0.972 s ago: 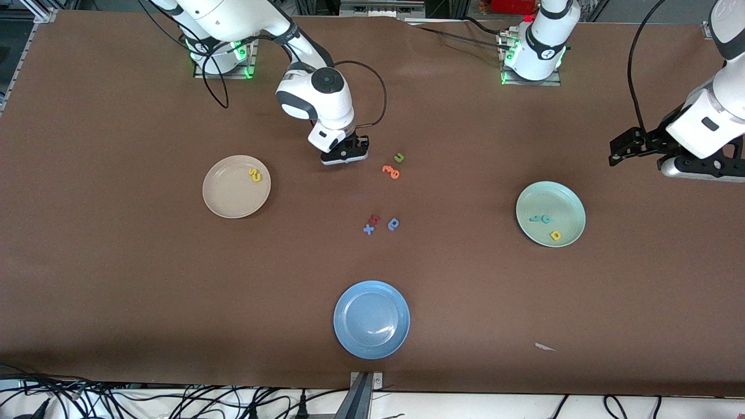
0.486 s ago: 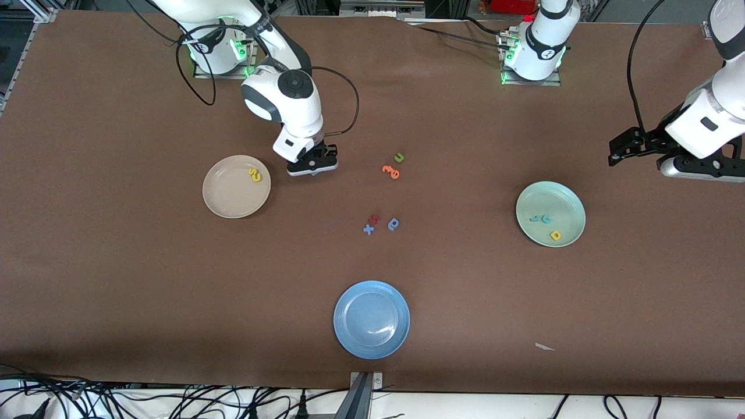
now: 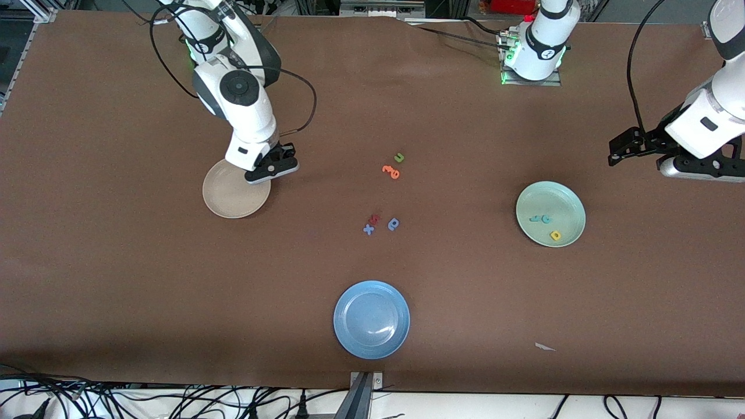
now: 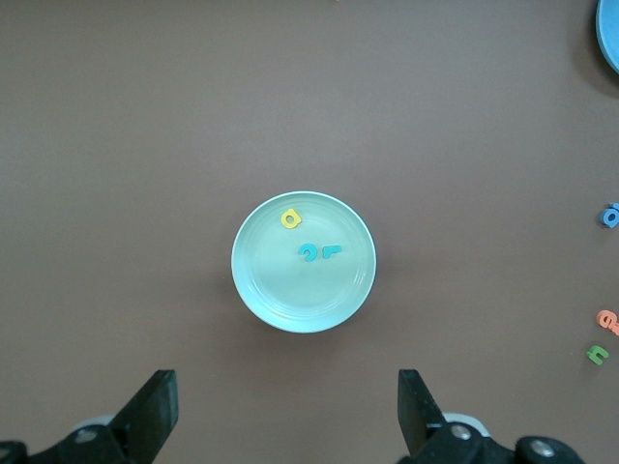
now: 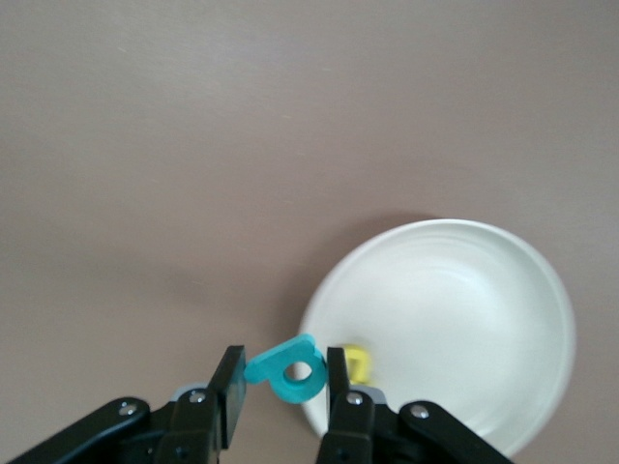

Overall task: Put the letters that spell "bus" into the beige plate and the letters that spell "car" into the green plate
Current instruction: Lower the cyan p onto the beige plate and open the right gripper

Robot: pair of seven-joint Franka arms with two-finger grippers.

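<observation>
— Where are your right fingers (image 5: 280, 391)?

— Over the rim of the beige plate (image 3: 227, 198), clamped on the teal "b" (image 5: 288, 369). A yellow letter (image 5: 356, 363) lies in the plate just beside it.

— And the left fingers (image 4: 285, 416)?

— Spread wide with nothing in them, waiting high above the green plate (image 4: 280, 290), which holds the yellow "a" (image 4: 291, 218), teal "c" (image 4: 309, 253) and "r" (image 4: 332, 252).
</observation>
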